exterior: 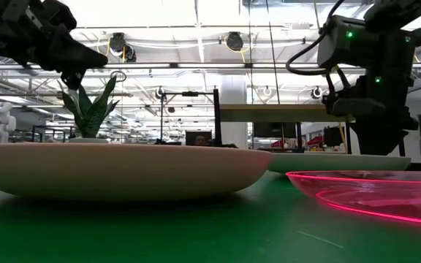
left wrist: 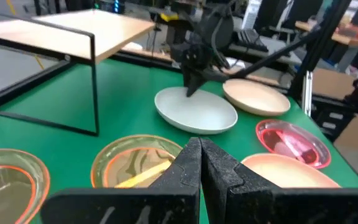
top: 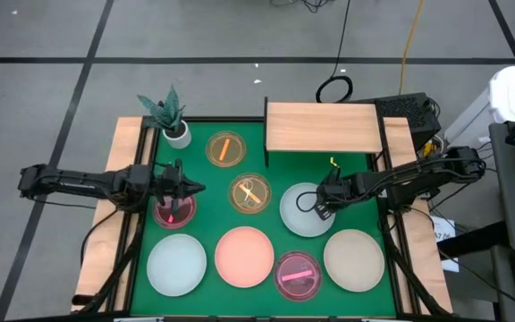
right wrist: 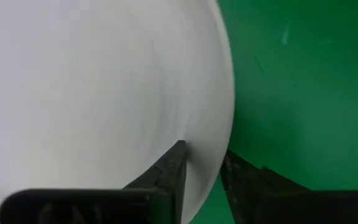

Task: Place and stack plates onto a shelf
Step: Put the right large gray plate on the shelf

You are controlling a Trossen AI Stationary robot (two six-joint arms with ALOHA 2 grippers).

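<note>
from above: a green counter (top: 257, 295) carries eight plates, none on the wooden shelf (top: 322, 127) at the back. the right claw (top: 322, 207) sits at the edge of a pale plate (top: 300, 215) just in front of the shelf. the left claw (top: 186, 188) hovers over a small magenta plate (top: 173, 213), clenched and empty. a potted plant (top: 170, 114) stands in the back left corner.

from counter level: the right claw (exterior: 357, 109) hangs low over the pale plate (exterior: 342, 161), with the shelf (exterior: 283, 112) behind it.

from the left wrist: its claw (left wrist: 201, 163) is pressed shut. across the counter the right claw (left wrist: 191, 84) meets the pale plate's (left wrist: 197, 113) far rim, beside the shelf (left wrist: 73, 31).

from the right wrist: its fingers (right wrist: 169, 171) straddle the plate's (right wrist: 92, 87) rim, one inside, one outside on the green; whether they already pinch it is hard to tell.

to do this well, the claw should probably clamp firmly, lift the plate level, clear the shelf edge, then set it to one side, leaving room for a second stack.
</note>
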